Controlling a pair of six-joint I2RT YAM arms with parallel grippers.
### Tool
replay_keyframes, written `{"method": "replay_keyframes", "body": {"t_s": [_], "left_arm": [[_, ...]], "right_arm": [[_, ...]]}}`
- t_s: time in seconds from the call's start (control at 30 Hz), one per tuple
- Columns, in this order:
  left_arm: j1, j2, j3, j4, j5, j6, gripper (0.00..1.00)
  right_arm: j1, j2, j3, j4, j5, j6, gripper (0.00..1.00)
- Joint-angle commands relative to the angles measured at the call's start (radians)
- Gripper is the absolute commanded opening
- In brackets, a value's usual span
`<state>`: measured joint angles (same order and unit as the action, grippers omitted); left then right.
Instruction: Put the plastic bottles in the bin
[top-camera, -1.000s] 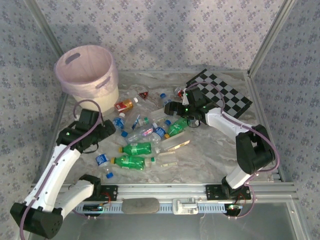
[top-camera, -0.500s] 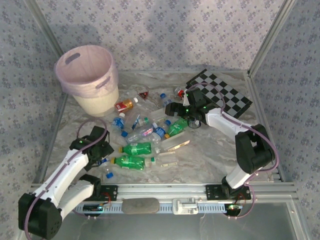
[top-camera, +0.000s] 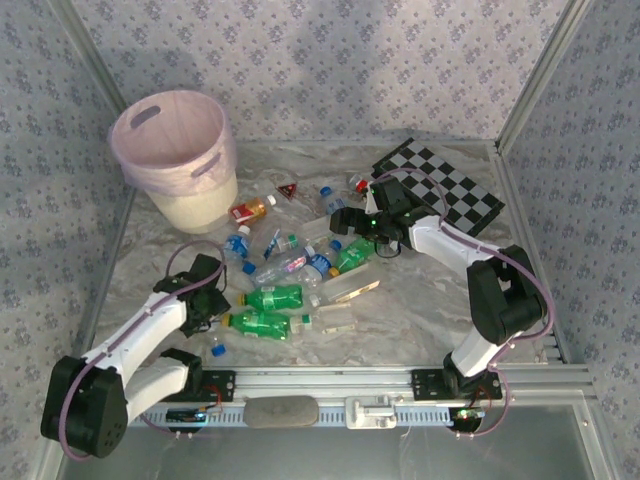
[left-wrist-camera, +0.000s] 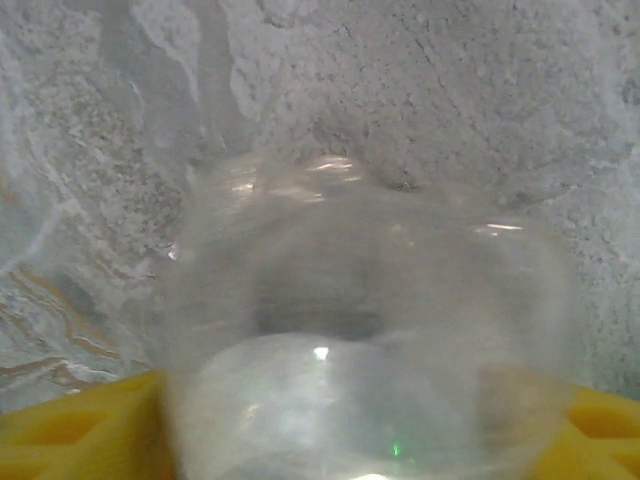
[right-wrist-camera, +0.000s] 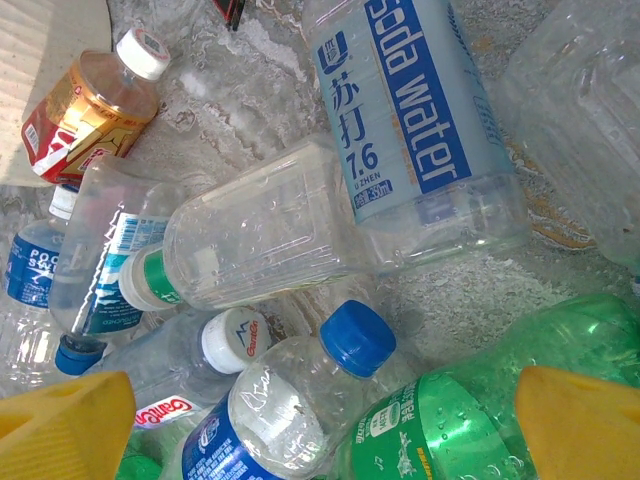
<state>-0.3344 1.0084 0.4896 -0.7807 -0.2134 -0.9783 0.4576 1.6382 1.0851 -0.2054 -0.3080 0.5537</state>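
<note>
Top external: plastic bottles (top-camera: 275, 297) lie outside the upright bin (top-camera: 188, 162).

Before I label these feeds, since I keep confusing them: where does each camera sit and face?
Top external: above and behind the arm bases, looking down on the table and pink bin; both arms, left gripper, right gripper.
Left wrist: on the left wrist, close on a clear bottle between its yellow fingers.
Right wrist: on the right wrist, facing down at a soda water bottle among others; yellow fingers in lower corners.
Shared: top external and right wrist both catch the red-label bottle.
</note>
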Motion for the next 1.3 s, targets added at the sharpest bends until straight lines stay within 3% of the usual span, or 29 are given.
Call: {"method": "replay_keyframes", "body": {"t_s": [0.0,0.17,0.5,0.63,0.83,1.03,1.27], "left_arm": [[-0.005,0.001,-0.008,0.021,-0.008,0.021,0.64],[-0.005,-0.015,-0.005,0.014,-0.029,0.029,0.55],[0.006,-0.069,0.102,-0.056,-0.154,0.117,0.54],[0.058,-0.105,0.196,-0.056,-0.234,0.194,0.54],[0.158,-0.168,0.322,0.085,-0.254,0.319,0.53],[0.158,-0.165,0.508,0.24,-0.305,0.447,0.52],[0.159,-0.08,0.711,0.436,-0.268,0.609,0.52]], "right_arm": [[-0.006,0.013,0.01,-0.023,-0.02,0.009,0.99],[-0.007,0.016,0.014,-0.028,-0.019,0.005,0.99],[-0.008,0.033,0.026,-0.029,-0.027,0.005,0.99],[-0.01,0.035,0.025,-0.027,-0.031,0.003,0.99],[-0.009,0.029,0.02,-0.03,-0.027,0.003,0.99],[-0.01,0.026,0.014,-0.028,-0.023,0.006,0.99],[-0.009,0.03,0.022,-0.024,-0.029,0.011,0.99]]}}
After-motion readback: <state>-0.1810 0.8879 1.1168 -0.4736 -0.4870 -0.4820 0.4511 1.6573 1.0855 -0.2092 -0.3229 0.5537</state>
